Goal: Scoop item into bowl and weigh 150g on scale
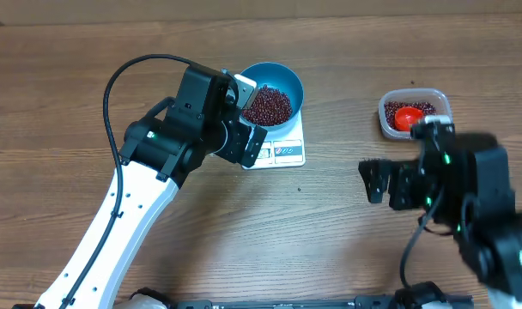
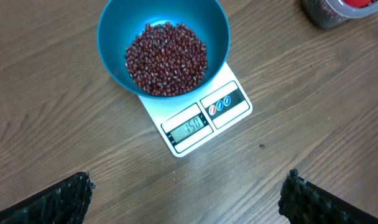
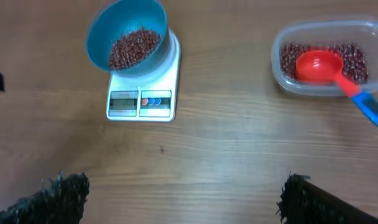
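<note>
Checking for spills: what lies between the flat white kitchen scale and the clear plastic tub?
Nothing: bare wooden table between the white scale and clear tub, shown in the right wrist view.

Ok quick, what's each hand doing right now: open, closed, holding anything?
Left hand: open, holding nothing.
Right hand: open, holding nothing.

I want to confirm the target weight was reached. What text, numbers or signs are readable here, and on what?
"150": faint, on the display of the scale, left wrist view.
Too small to read: round symbols beside the display.
No text visible: bowl, tub, scoop.
</note>
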Available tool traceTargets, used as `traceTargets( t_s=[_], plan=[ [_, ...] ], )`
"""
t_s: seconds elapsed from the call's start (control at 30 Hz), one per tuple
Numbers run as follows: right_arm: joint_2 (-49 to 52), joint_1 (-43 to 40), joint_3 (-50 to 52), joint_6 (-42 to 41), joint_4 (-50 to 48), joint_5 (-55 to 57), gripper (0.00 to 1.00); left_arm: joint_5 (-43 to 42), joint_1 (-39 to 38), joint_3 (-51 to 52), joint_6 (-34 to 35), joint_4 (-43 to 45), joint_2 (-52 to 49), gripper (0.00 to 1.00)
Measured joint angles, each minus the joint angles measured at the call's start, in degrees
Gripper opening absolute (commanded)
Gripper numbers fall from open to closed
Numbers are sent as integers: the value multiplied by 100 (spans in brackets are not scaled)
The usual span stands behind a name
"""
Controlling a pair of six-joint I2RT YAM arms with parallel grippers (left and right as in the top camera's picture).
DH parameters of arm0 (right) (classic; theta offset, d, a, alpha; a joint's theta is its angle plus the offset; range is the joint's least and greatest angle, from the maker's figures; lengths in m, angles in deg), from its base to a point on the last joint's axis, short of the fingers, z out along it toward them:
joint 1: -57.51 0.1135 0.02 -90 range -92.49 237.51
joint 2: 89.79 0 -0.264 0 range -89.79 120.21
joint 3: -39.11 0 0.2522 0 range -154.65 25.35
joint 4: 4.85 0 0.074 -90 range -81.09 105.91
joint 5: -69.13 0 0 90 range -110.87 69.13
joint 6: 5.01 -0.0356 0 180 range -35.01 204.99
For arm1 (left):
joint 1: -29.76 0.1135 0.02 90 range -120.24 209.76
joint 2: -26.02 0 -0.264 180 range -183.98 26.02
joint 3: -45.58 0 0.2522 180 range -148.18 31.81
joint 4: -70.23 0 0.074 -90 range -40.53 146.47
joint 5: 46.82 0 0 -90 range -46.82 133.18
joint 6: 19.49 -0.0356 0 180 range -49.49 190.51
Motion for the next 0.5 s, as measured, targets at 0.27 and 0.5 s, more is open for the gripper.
traceTargets(
  t_s=[0.27, 0.5],
  plan=[
    [-2092, -291, 2968, 48, -2131, -28, 100, 0, 0, 2, 0, -7, 0, 100],
    [-3606, -341, 5145, 59, -4487, -256, 100, 0, 0, 0, 2, -15, 0, 100]
  ],
)
